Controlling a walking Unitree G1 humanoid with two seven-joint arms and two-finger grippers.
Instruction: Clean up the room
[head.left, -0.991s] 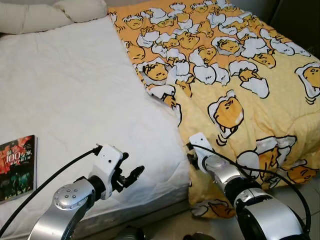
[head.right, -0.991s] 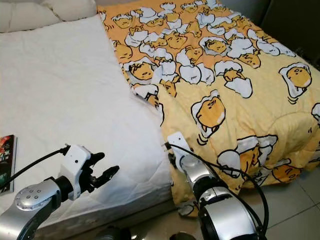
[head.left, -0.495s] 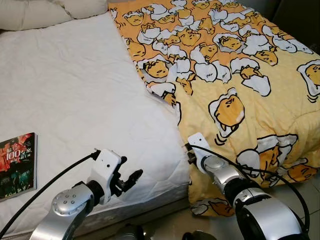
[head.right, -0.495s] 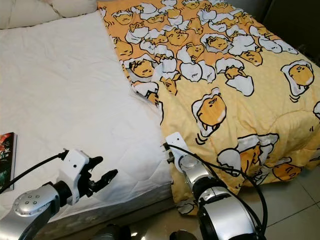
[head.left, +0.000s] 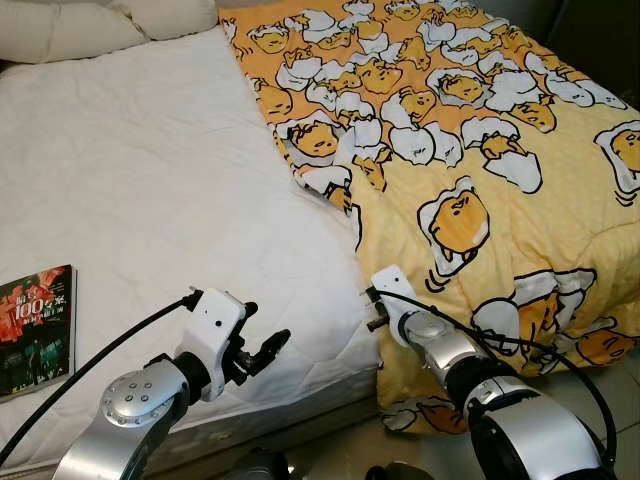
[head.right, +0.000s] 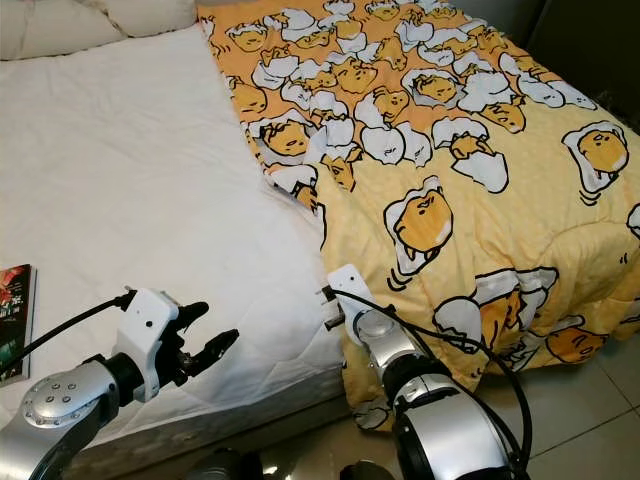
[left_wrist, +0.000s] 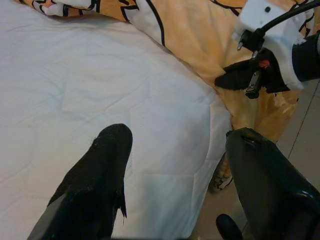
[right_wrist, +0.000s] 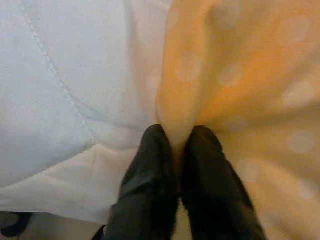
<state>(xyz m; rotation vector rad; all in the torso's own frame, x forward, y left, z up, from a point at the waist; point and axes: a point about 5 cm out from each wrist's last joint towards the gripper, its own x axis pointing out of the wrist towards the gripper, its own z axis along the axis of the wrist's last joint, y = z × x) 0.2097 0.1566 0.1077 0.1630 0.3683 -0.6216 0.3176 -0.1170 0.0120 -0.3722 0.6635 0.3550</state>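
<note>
At the foot corner of the white quilted mattress (head.left: 150, 200), the edge of the yellow quilt printed with egg-yolk cartoon figures (head.left: 470, 160) is pinched between the closed fingers of the right gripper (right_wrist: 172, 145). Over the bare sheet near that corner, the left gripper (left_wrist: 175, 145) is held with its fingers spread wide, gripping nothing. A dark-covered book (head.left: 35, 330) is laid flat by the mattress's left edge, and cream pillows (head.left: 90, 25) are set at its head.
</note>
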